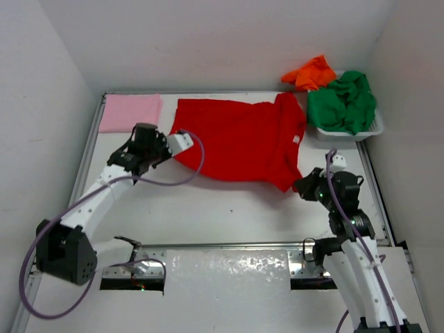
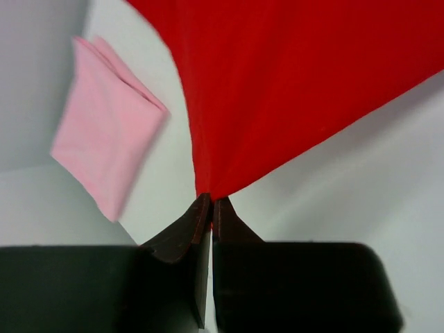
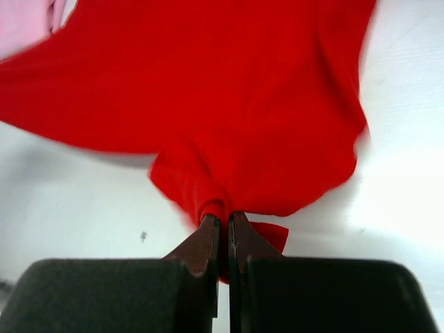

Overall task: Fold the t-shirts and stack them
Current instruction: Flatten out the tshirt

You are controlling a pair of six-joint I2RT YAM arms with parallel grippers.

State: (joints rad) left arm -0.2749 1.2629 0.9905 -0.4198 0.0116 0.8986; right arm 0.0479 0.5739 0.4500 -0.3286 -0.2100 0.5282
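The left gripper (image 2: 210, 201) is pinching the red shirt (image 2: 291, 83) by a thin edge, jaws clamped tight, lower centre of the left wrist view. The right gripper (image 3: 223, 218) is clenching a bunched corner of the same shirt. The shirt is stretched between the two raised grippers, centre of the overhead view. The pink shirt (image 1: 130, 112) is sitting folded, upper left. The green shirt (image 1: 343, 103) and orange shirt (image 1: 310, 71) are waiting at the basket (image 1: 361, 134), upper right.

Risks: the thin left pinch slipping if the arms are pulling apart; the bunched right corner folding crooked.
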